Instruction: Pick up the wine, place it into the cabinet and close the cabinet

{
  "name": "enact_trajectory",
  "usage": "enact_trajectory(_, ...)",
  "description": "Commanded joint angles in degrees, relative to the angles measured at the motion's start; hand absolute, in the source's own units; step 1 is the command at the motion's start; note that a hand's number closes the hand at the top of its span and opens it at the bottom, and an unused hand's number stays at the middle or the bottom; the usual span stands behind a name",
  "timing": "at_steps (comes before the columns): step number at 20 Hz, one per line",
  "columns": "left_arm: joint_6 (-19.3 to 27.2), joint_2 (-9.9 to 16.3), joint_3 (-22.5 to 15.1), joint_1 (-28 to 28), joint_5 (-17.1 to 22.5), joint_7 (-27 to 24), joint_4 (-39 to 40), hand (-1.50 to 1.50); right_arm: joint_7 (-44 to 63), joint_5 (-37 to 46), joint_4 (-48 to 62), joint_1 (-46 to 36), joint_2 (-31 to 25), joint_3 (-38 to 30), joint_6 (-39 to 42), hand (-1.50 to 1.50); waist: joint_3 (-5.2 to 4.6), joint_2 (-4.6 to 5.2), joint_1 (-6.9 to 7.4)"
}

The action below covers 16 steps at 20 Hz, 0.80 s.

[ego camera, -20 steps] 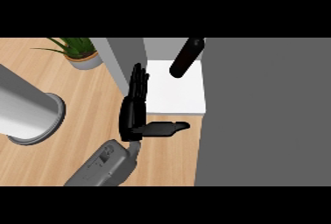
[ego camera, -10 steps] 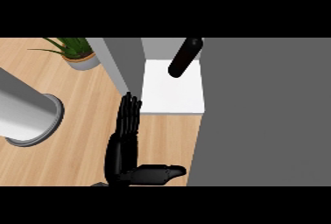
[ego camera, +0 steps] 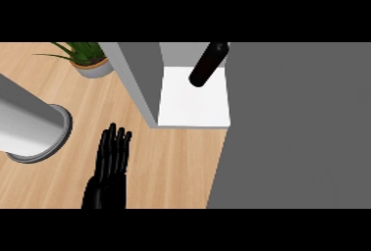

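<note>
The wine, a dark bottle, stands upright inside the cabinet, its lower end on the white shelf floor and its neck pointing up. The cabinet door stands open, a large grey panel on the right.

One robot hand shows at the lower middle of the wooden desk, fingers straight and held together, pointing up toward the near end of the cabinet's left wall but not touching it. It holds nothing. Which arm it belongs to I cannot tell for sure; it looks like the left.

A potted plant sits at the far left, and a large grey cylinder stands upright on the desk beside the hand, apart from it.
</note>
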Motion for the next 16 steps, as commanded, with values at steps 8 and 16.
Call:
enact_trajectory(8, -7.67, 11.68, 7.65, 11.56, 4.99, -2.04, -10.44, -1.5, 9.12, 0.46, -8.1, -4.98, 3.28, 14.06, -2.82, 1.5, -0.29, -0.02, 1.23)
enact_trajectory(16, -12.75, 15.89, 12.82, 18.69, 9.11, -4.04, -13.39, -1.5, 12.76, 0.31, -2.96, -10.93, 8.22, 15.73, -5.84, 1.5, -0.42, -0.07, 2.82)
